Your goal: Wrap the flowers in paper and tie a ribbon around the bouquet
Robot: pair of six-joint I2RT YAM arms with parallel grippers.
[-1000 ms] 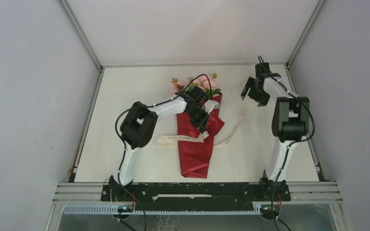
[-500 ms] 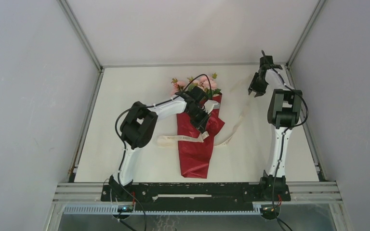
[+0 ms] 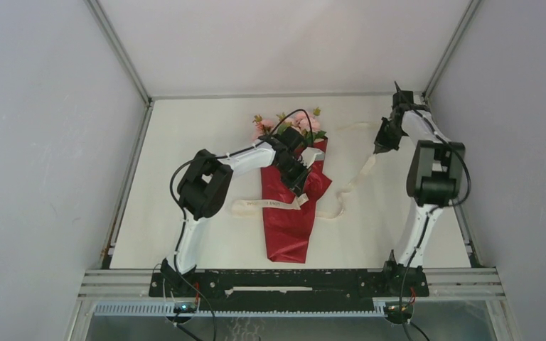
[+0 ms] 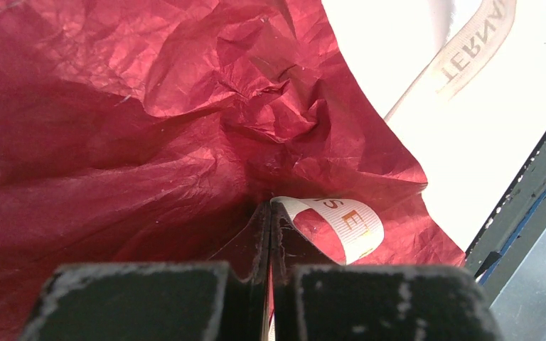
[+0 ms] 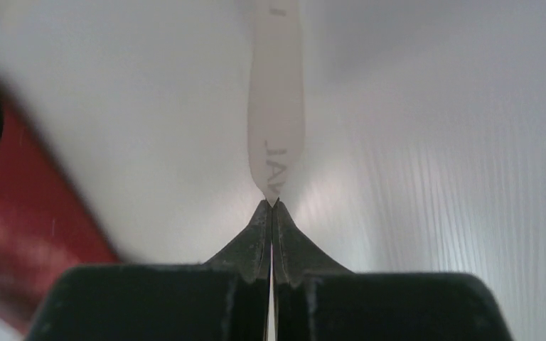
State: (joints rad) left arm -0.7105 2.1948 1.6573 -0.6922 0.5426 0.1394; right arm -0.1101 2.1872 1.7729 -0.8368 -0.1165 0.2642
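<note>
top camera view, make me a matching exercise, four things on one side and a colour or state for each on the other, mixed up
Things:
1. flowers
2. paper
3. ribbon
4. right claw

Colour or state:
a. dark red, crinkled, wrapped into a cone
b. pale pink with green leaves
c. shut on the ribbon's end
d. cream, with printed letters

Pairs: 1-b, 2-a, 3-d, 4-c
</note>
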